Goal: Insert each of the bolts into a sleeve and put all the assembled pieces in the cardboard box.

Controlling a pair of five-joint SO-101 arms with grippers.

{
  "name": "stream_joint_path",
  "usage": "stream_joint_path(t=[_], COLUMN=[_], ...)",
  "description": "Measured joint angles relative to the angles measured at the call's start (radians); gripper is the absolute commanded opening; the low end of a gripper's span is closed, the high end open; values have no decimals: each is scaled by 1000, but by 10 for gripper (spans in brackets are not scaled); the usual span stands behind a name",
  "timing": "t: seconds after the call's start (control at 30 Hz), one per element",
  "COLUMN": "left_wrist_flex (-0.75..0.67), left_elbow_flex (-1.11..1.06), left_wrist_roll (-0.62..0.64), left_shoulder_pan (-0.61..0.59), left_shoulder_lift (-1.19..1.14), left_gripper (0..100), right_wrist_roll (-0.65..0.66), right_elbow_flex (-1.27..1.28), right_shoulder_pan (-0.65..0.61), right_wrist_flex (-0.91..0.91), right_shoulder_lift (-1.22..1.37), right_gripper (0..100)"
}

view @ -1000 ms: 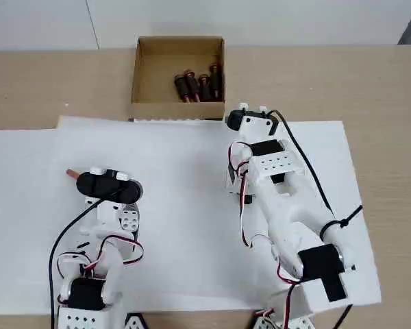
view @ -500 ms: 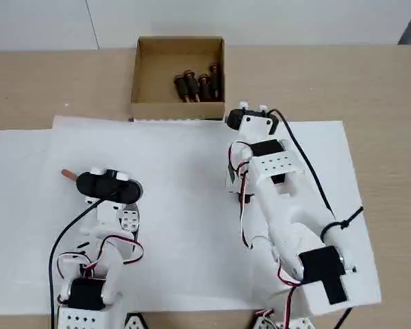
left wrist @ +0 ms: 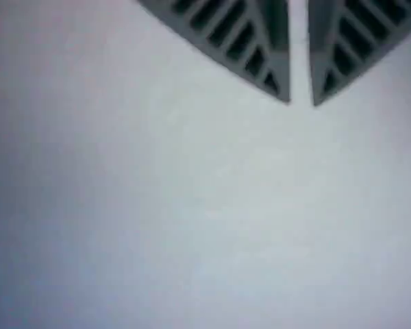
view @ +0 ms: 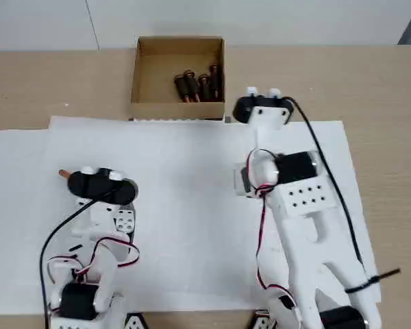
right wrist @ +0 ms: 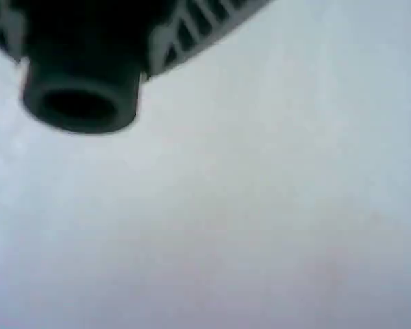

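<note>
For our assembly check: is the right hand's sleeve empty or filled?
Empty: the sleeve's visible end is a dark, hollow bore with nothing inside.

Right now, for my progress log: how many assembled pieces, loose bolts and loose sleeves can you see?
assembled pieces, in the cardboard box: 4
bolt, not yet in a sleeve: 1
sleeve, black, with nothing in it: 1
Total: 6

High view looks down; wrist views hug the white paper [view: 192, 226]
</note>
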State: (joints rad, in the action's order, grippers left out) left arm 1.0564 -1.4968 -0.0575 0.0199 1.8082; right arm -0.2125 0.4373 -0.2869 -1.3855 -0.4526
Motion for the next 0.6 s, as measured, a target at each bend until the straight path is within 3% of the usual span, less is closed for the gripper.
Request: stream_joint_path(t=[0.3,0.6], left_wrist_flex=[68,71], left_elbow_flex=[239,667], left_wrist_roll=[0,44], left_shoulder_pan=[-6,-72], left_shoulder_lift=[-58,-706], left_gripper=[11,9], right_wrist_roll=[0,20], right_elbow_flex=[0,2], right_shoulder_pan=[51,57], right_wrist_flex=[-75,-75], right_shoulder_lift=[-126,-183], right_gripper=[3,3])
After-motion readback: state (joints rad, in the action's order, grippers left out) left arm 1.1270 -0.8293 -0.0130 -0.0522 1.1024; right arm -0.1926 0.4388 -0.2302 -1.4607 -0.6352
